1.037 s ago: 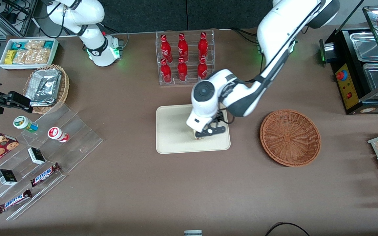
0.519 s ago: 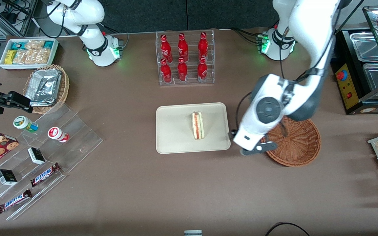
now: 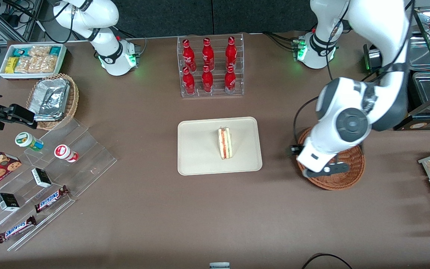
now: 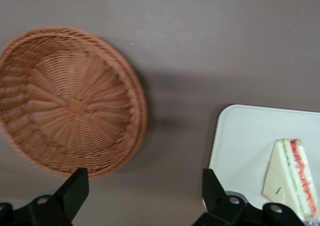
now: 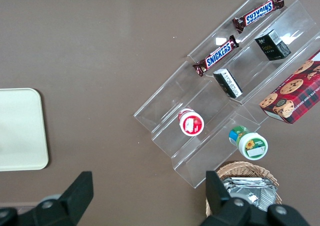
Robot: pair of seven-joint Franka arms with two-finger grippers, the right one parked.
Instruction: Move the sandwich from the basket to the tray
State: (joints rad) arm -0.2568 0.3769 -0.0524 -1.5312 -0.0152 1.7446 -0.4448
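We see the tray (image 3: 200,149) mid-table, basket (image 3: 351,168) beside it toward the working arm's end. Gripper (image 3: 321,172) hangs above the basket with fingers (image 4: 75,188) spread, holding nothing. Sandwich (image 3: 224,143) stands upright on the tray (filling edge showing).

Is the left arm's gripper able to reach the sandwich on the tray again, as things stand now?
Probably yes. The gripper hangs open above the basket, holding nothing. The sandwich stands alone on the tray, nothing covers it, and only bare table lies between basket and tray.
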